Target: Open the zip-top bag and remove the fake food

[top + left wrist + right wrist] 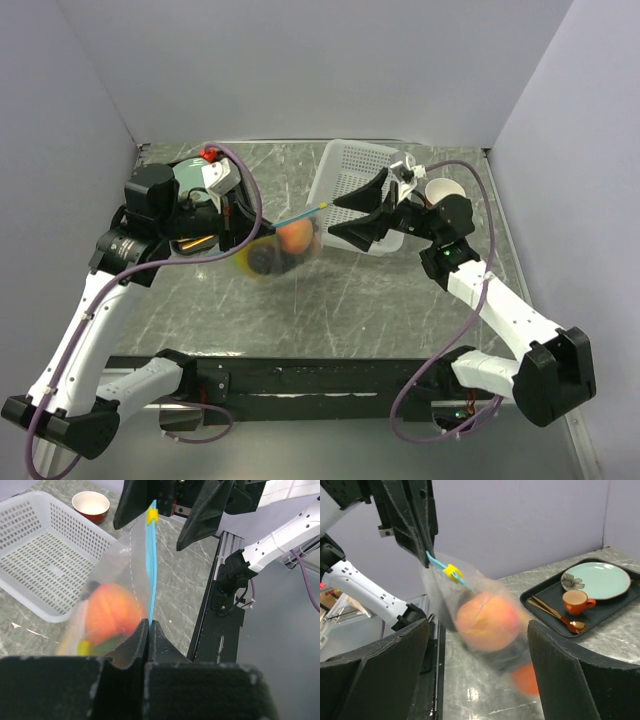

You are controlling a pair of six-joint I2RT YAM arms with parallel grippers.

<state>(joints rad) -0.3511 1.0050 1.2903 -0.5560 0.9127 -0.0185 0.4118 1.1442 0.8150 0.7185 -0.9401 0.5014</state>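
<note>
The left gripper (pixel 149 630) is shut tight on one end of the blue zipper strip (pixel 150 570) of the zip-top bag (pixel 280 248). The bag hangs up in the air over the middle of the table (pixel 330 310), between the two arms. It looks blurry.

The fake food (pixel 285 245) is inside the bag. The easy one to see is a big peach (pixel 111 614). Below it sits a smaller orange fruit (pixel 527 677), also blurry.

A yellow slider (pixel 152 514) sits at the other end of the strip. I cannot tell if the bag's top is open.

The right gripper (pixel 333 220) is wide open and holds nothing. Its two fingers (pixel 202 510) stand on each side of the slider end and do not touch it.

A white basket (pixel 360 175) lies by the far edge of the table, just behind the right gripper. A little cup (pixel 443 190) stands beside it, near the far right corner.

A black tray (pixel 545 591) is in the far left corner. On it are a green plate (pixel 597 580), an orange cup (pixel 576 601) and a gold spoon (pixel 565 621)
</note>
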